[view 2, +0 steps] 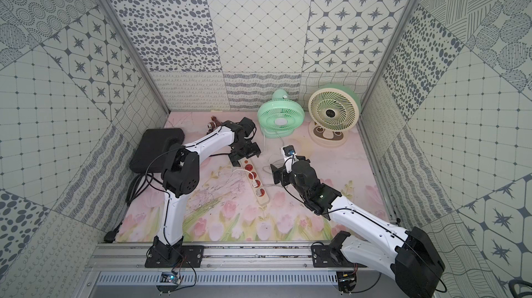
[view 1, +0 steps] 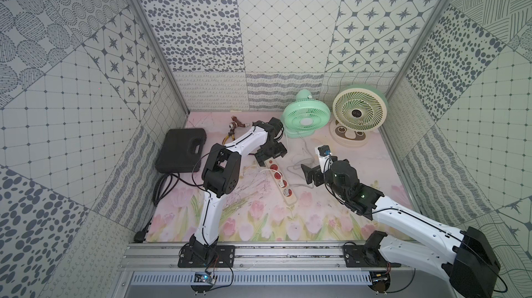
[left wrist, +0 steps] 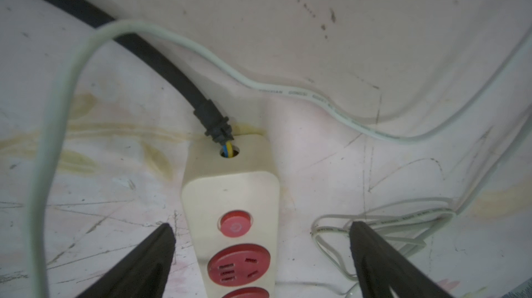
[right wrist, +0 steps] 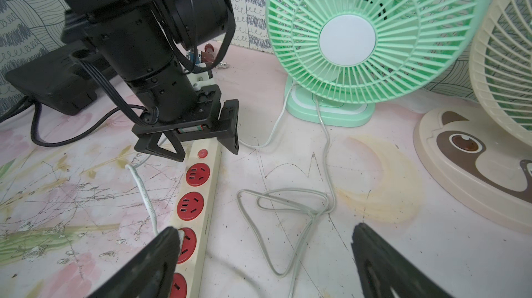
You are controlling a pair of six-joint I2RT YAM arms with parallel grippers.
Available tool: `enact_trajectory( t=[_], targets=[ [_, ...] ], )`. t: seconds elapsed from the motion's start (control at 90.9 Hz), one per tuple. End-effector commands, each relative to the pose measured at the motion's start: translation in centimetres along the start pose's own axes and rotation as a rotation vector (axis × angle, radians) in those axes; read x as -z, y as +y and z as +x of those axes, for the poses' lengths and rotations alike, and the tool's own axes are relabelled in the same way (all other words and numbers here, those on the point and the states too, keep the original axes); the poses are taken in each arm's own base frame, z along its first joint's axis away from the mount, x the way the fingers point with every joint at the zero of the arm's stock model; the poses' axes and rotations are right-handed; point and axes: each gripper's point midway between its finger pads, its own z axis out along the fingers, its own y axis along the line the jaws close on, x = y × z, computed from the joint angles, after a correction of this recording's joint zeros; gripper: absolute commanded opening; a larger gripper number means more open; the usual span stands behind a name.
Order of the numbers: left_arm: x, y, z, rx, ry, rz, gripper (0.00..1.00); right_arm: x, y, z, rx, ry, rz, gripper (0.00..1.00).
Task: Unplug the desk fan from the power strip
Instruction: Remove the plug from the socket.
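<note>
Cream-beige and bar-shaped, the power strip (view 1: 278,179) lies diagonally at the middle of the table (view 1: 331,213). It has four round red sockets, and a red switch (left wrist: 235,223) and black cord (left wrist: 161,60) at its far end. Your left end effector (left wrist: 260,226) straddles that end, spread wide, gripping nothing. The right end effector (right wrist: 264,228) hovers just right of the strip, equally wide and empty. The strip looks light, rigid and apt to slide. Pin its far end and pull the white plug (view 2: 255,184) by its body, not its limp cord.
</note>
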Motion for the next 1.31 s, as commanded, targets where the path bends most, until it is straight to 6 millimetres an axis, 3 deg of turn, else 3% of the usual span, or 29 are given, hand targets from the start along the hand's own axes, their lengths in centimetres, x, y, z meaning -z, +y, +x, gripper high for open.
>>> enact_trajectory(
  t=[0.0, 0.187, 0.495, 0.748, 1.299],
  targets=[
    [-0.8, 2.4, 1.1, 0.012, 0.054, -0.127, 0.97, -0.4, 0.4, 0.2, -0.031, -0.012, -0.014, 0.97],
    [-2.0, 2.4, 0.9, 0.014, 0.063, -0.134, 0.89, -0.7, 0.7, 0.6, -0.044, 0.006, -0.03, 0.97],
    [-3.0, 3.2, 0.7, 0.012, 0.059, -0.184, 0.34, -0.4, 1.3, 1.4, -0.051, 0.029, -0.068, 0.97],
    [-3.8, 3.0, 1.0, 0.002, 0.084, -0.176, 0.01, 0.3, 1.7, 1.8, -0.053, 0.035, -0.104, 0.97],
    [-5.0, 2.3, 1.7, 0.064, 0.187, -0.086, 0.0, 0.1, 4.5, 3.6, -0.011, 0.124, -0.217, 0.97]
  ],
)
